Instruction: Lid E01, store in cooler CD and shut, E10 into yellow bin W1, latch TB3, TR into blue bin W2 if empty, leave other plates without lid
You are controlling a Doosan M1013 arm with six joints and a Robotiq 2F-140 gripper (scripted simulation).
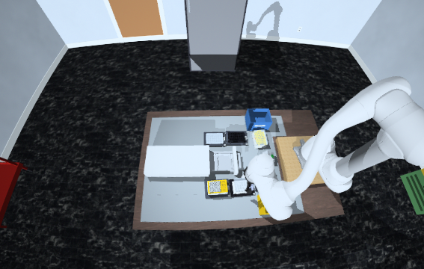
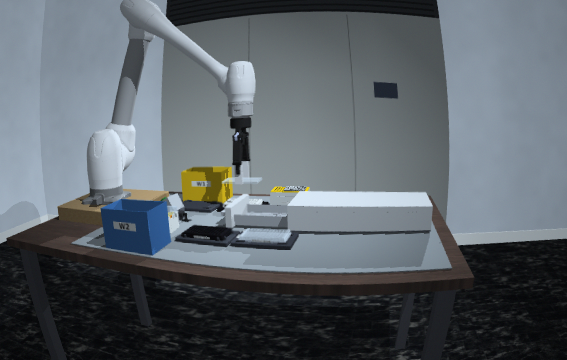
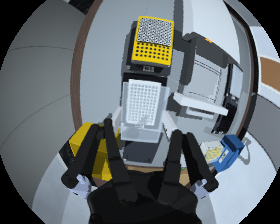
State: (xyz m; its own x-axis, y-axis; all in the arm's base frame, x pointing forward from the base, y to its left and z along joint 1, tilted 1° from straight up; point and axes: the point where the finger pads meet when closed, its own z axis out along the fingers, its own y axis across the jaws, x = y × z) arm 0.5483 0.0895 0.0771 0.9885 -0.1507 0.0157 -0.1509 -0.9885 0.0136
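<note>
My gripper (image 2: 240,167) is shut on the clear plate lid (image 2: 243,180) and holds it level in the air, well above the bench. In the wrist view the lid (image 3: 140,106) shows between my fingers, with the white plate in its nest (image 3: 140,152) below it. From above, the white plate (image 1: 239,187) shows beside the yellow tip rack (image 1: 217,187). The yellow bin W1 (image 2: 206,184) stands just left of the lid and lower; the arm hides most of it in the overhead view (image 1: 263,205). A second plate (image 1: 214,138) sits in its nest on the far row.
The white cooler (image 1: 177,161) lies mid-bench with its drawer (image 1: 223,161) pulled open toward the arm's base. An empty black nest (image 1: 236,138), the tip box (image 1: 260,139) and the blue bin W2 (image 1: 258,119) stand at the far side. The green key (image 1: 271,153) is near the arm's base.
</note>
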